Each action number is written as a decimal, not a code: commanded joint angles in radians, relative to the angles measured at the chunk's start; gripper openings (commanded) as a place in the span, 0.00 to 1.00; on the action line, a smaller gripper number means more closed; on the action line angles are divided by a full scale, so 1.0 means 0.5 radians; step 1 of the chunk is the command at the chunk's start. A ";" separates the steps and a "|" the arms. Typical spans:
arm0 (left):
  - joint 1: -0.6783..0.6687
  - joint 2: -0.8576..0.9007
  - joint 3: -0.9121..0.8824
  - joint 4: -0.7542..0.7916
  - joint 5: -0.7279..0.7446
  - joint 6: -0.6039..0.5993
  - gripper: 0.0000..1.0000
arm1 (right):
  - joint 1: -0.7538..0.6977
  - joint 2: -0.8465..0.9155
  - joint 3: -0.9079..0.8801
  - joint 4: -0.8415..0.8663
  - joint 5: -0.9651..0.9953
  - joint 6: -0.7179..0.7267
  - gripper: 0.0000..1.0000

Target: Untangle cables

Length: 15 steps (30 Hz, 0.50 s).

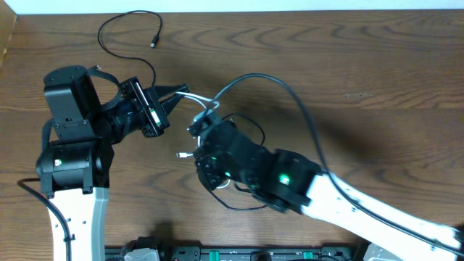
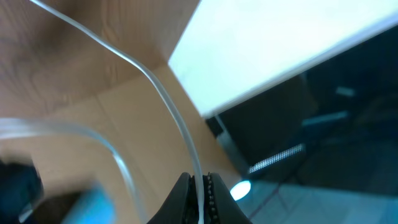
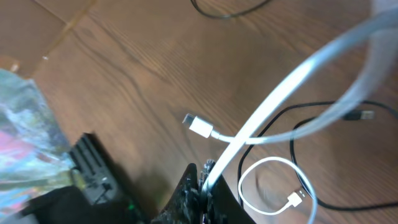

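Observation:
The white cable [image 1: 197, 96] is stretched between both grippers above the wooden table. My left gripper [image 1: 185, 92] is shut on it; in the left wrist view the white cable [image 2: 163, 93] runs up from between the closed fingertips of the left gripper [image 2: 200, 186]. My right gripper [image 1: 198, 122] is also shut on the white cable [image 3: 267, 99], pinched at the tips of the right gripper [image 3: 205, 180]. Its two white plugs [image 3: 198, 126] [image 3: 296, 199] lie on the table. One black cable [image 1: 119, 32] lies apart at the back left. Another black cable [image 3: 298, 121] loops under the right arm.
A black rack [image 1: 217, 254] runs along the table's front edge. The table's back edge [image 1: 290, 10] meets a white surface. A crinkled plastic bag [image 3: 25, 124] and dark equipment [image 3: 93, 168] show at the left of the right wrist view.

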 commanded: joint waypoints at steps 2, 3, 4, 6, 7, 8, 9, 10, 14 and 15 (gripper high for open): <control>0.009 -0.006 0.039 -0.176 -0.311 0.190 0.07 | 0.002 -0.272 -0.004 -0.092 0.031 0.016 0.01; 0.009 -0.007 0.039 -0.222 -0.366 0.239 0.08 | 0.002 -0.312 -0.004 -0.117 0.032 0.016 0.01; 0.009 -0.006 0.039 -0.278 -0.417 0.294 0.07 | 0.002 -0.348 -0.004 -0.138 0.032 0.016 0.01; 0.008 -0.007 0.039 -0.389 -0.486 0.383 0.08 | 0.002 -0.410 -0.004 -0.172 0.033 0.015 0.01; 0.008 -0.007 0.039 -0.444 -0.525 0.436 0.08 | 0.002 -0.433 -0.004 -0.182 0.034 0.014 0.01; 0.009 -0.007 0.039 -0.495 -0.564 0.486 0.08 | 0.002 -0.456 -0.004 -0.191 0.041 0.014 0.01; 0.008 -0.007 0.039 -0.550 -0.616 0.545 0.08 | 0.002 -0.478 -0.004 -0.193 0.047 0.014 0.01; 0.008 -0.007 0.039 -0.607 -0.670 0.600 0.08 | 0.002 -0.498 -0.004 -0.193 0.047 0.014 0.01; 0.008 -0.007 0.039 -0.816 -0.847 0.816 0.15 | 0.001 -0.558 -0.004 -0.192 0.109 0.014 0.01; 0.008 -0.007 0.039 -0.843 -0.866 0.861 0.17 | 0.001 -0.565 -0.004 -0.192 0.129 0.014 0.01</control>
